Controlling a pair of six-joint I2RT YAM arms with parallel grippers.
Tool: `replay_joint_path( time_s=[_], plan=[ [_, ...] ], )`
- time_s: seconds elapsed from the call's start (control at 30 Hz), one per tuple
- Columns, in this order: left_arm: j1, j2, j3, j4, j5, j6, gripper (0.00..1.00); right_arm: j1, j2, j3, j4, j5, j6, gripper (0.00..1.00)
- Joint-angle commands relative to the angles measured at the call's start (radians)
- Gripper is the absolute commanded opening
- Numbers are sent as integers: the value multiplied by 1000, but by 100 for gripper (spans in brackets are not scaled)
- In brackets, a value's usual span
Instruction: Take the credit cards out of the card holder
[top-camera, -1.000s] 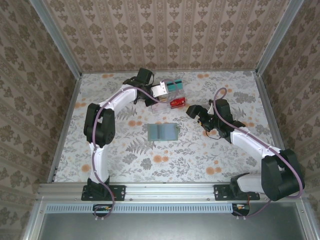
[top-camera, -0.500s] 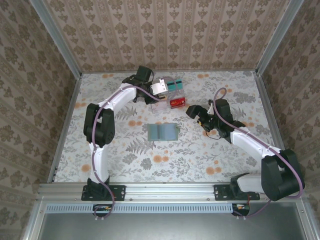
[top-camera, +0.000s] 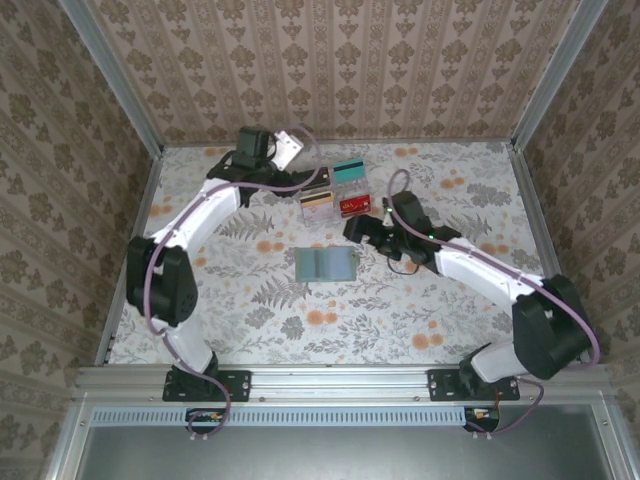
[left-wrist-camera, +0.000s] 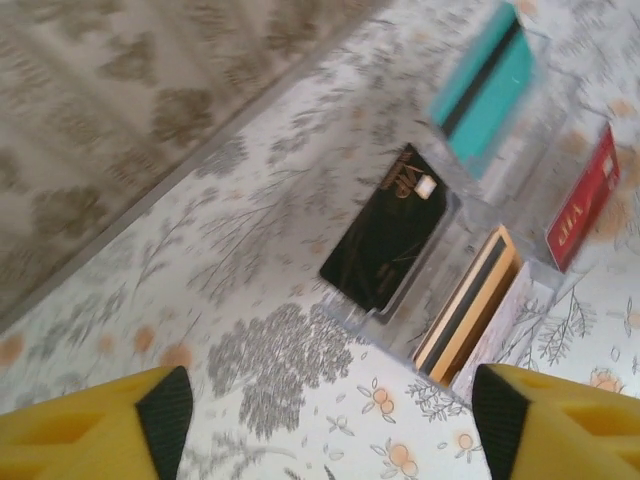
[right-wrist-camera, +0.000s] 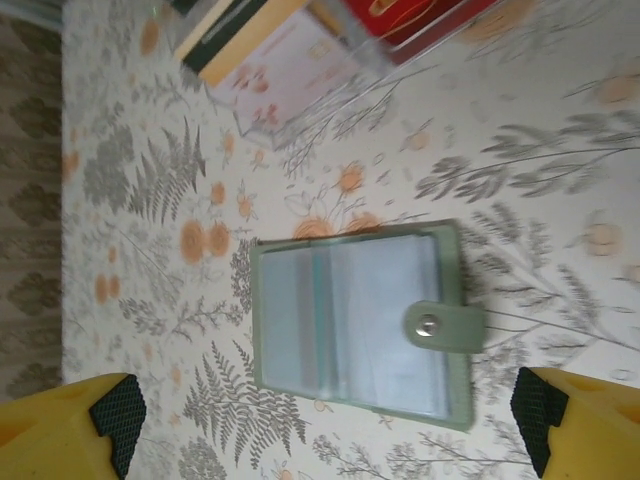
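Seen from above, the card holder (top-camera: 327, 264) lies open and flat at the centre of the flowered tabletop (top-camera: 230, 300), pale pocket side up. Toward 12 o'clock from it sit clear boxes (top-camera: 322, 212) with the cards. A teal card (top-camera: 348, 168) is farthest back, a red card (top-camera: 354, 205) is at 1 o'clock, and an orange-yellow card (top-camera: 317, 199) with a dark stripe is beside the red one. The left wrist view adds a black card (left-wrist-camera: 390, 240) standing upright next to the orange-yellow one.

The left arm stretches long toward the far wall. The left gripper (top-camera: 290, 150) is at 11 o'clock from the holder, apart from the cards. Its fingers (left-wrist-camera: 165, 415) stand wide with nothing between them.

The right arm reaches in from 4 o'clock, forearm low over the tabletop. The right gripper (top-camera: 358, 228) is at 2 o'clock, just beside the holder and near the red card. Its fingers (right-wrist-camera: 115, 415) are spread wide, holding nothing, with the holder below them.
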Motion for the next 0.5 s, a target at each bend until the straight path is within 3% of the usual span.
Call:
replay_joint_path(
  time_s=[0.0, 0.07, 0.2, 0.47],
  plan=[
    [5, -102, -123, 88, -155, -237, 86, 101, 104, 107, -130, 109, -53, 94],
    [30, -157, -183, 84, -231, -358, 91, 159, 181, 175, -171, 139, -61, 90],
    [123, -256, -308, 64, -179, -573, 99, 237, 338, 307, -255, 188, -76, 81],
    [215, -422, -523, 102, -140, -713, 100, 261, 519, 479, -400, 266, -101, 68]
  ],
)
